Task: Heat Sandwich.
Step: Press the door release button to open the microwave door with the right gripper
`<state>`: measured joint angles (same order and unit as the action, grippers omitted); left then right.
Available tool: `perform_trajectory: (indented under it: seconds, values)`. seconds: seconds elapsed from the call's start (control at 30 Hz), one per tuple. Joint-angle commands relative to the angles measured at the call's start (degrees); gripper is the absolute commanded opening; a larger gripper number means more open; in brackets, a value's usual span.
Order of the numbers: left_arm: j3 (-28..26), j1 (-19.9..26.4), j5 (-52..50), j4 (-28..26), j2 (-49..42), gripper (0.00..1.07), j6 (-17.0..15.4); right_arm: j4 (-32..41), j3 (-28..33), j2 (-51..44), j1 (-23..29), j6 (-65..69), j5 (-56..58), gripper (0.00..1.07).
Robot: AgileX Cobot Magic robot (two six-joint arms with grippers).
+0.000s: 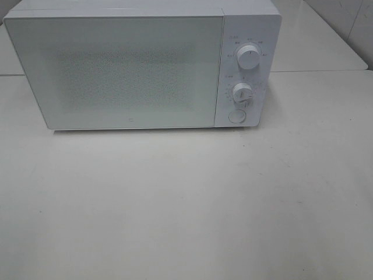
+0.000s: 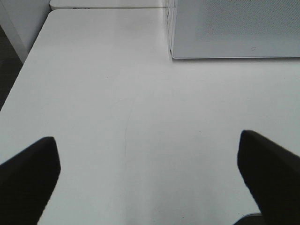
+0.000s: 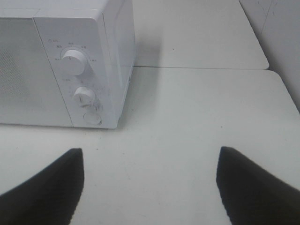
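Up high we look down on the white microwave (image 1: 116,70) at the back of the white table (image 1: 186,204), door shut, its speckled window giving nothing away about the inside. Neither arm appears in this view. On the control panel the upper knob (image 1: 249,58) sits above the lower knob (image 1: 242,93), with a round button (image 1: 236,116) beneath them.

Over to the left wrist camera: here is the left gripper (image 2: 147,137), its two dark fingers (image 2: 28,178) spread wide apart with only bare tabletop between them, holding nothing. This view catches just the lower door-side corner of the microwave, and it alone shows a strip of dark floor (image 2: 7,70) beyond the table.

Right wrist camera now: the right gripper (image 3: 150,150) is parted as well, nothing in it, facing the panel end of the microwave. Both knobs and the button show close up, and the oven's side wall (image 3: 119,51) appears from here, along with a second table (image 3: 197,33) butted up behind.

And the sandwich? No camera catches it, so I cannot tell where it is
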<state>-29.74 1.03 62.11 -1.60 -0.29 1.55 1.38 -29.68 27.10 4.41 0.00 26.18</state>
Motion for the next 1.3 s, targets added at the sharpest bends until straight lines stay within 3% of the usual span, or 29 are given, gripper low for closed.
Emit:
perform_trajectory:
  seconds: [0.03,0.87,1.07,1.3]
  values:
    - [0.1,0.1,-0.9,-0.2,-0.9,0.98,-0.1,-0.1,-0.1,3.8,-0.5,0.0,-5.7,0.76]
    - [0.1,0.1,-0.9,-0.2,-0.9,0.98,-0.1,-0.1,0.9,26.9,-0.3,1.1,-35.8,0.76]
    - [0.1,0.1,-0.9,-0.2,-0.9,0.98,-0.1,-0.1,7.3,31.9,-0.2,1.1,-54.1,0.76]
    - [0.1,0.1,-0.9,-0.2,-0.9,0.98,-0.1,0.6,12.6,37.6,-0.2,-1.0,-67.3,0.76]
